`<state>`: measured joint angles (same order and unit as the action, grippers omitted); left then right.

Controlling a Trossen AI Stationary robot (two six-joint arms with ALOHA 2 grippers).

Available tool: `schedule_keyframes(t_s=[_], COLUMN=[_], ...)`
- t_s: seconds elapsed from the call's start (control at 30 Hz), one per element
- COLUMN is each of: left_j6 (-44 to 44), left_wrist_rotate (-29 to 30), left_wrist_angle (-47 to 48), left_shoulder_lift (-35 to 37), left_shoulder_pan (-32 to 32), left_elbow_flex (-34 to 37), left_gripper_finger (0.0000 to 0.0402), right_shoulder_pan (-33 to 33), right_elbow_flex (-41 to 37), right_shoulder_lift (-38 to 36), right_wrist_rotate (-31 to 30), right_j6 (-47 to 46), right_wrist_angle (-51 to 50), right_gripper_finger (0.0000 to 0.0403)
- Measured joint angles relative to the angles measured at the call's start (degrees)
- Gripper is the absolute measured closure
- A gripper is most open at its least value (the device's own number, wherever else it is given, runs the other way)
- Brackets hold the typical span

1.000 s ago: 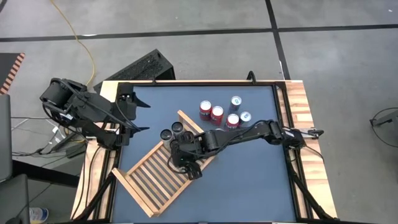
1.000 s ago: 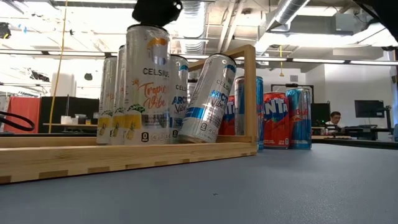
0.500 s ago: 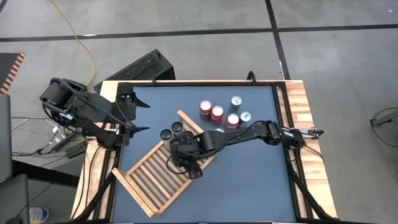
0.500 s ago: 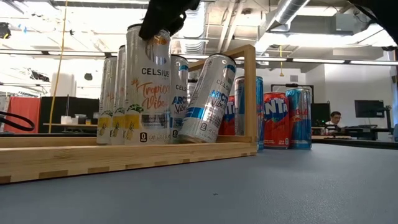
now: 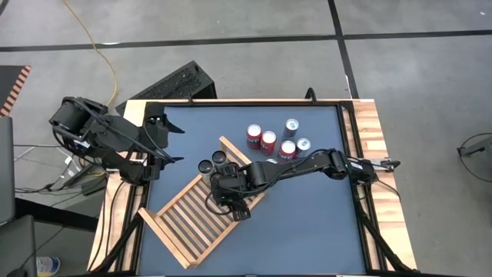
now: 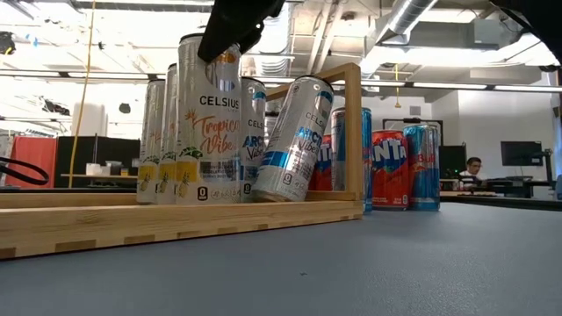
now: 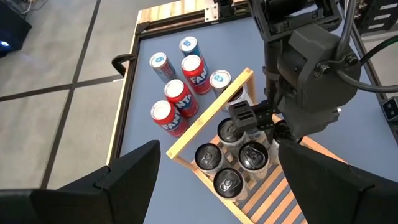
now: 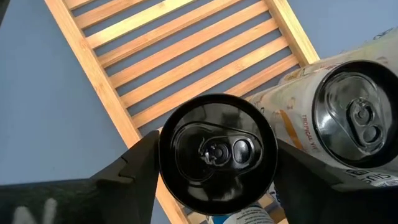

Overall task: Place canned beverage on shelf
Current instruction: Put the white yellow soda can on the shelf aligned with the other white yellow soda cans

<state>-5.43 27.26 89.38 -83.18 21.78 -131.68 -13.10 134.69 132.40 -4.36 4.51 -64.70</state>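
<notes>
1. At the table's left edge, the left gripper [image 5: 171,142] waits with its fingers spread wide and nothing between them, well apart from the shelf [image 5: 184,223].
2. On the blue table [image 5: 307,223] the light wooden shelf lies diagonally, one corner near the front-left edge. Its lower slats are bare and open. The cans crowd its upper end.
3. From overhead, the right gripper [image 5: 224,188] and its wrist cover the canned beverage entirely, and only two neighbouring cans [image 5: 213,162] show their dark tops beside it.
4. Seen from the right wrist, the canned beverage [image 8: 217,152] stands upright over the slats, just inside the frame rail. Its black lid sits squarely between the dark fingers [image 8: 134,168], which clamp it from both sides. A pale dark-topped can [image 8: 351,121] stands just beside it.
5. From table height, the right gripper [image 6: 233,26] is cut off by the top edge. It overlaps the top of the tall front can [image 6: 206,123], but exactly which can it holds is hard to make out there. One blue-labelled can [image 6: 294,140] tilts toward the upright frame post.
6. Beyond the shelf's far rail stand red cans [image 5: 261,139] and silver-topped cans [image 5: 297,135], close to the right arm.
7. Right of the shelf, the tabletop lies open to the wooden side rail. A person [image 6: 472,167] sits far back in the room.
</notes>
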Motion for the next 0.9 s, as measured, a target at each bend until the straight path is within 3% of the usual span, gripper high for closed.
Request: schedule_keyframes(t_s=[0.23,0.9], left_j6=[0.0,0.0], left_wrist_rotate=[0.0,0.1], left_wrist_angle=[0.0,0.0], left_shoulder_lift=[0.0,0.0], left_shoulder_pan=[0.0,0.0], left_elbow_flex=[0.0,0.0], left_gripper_finger=[0.0087,0.0087], right_shoulder_pan=[0.1,0.1], right_elbow_flex=[0.1,0.2], right_shoulder_lift=[-0.1,-0.4], right_wrist_rotate=[-0.1,-0.2], right_j6=[0.0,2.1], right_wrist_angle=[-2.7,-7.9], right_gripper_finger=[0.0221,0.0212])
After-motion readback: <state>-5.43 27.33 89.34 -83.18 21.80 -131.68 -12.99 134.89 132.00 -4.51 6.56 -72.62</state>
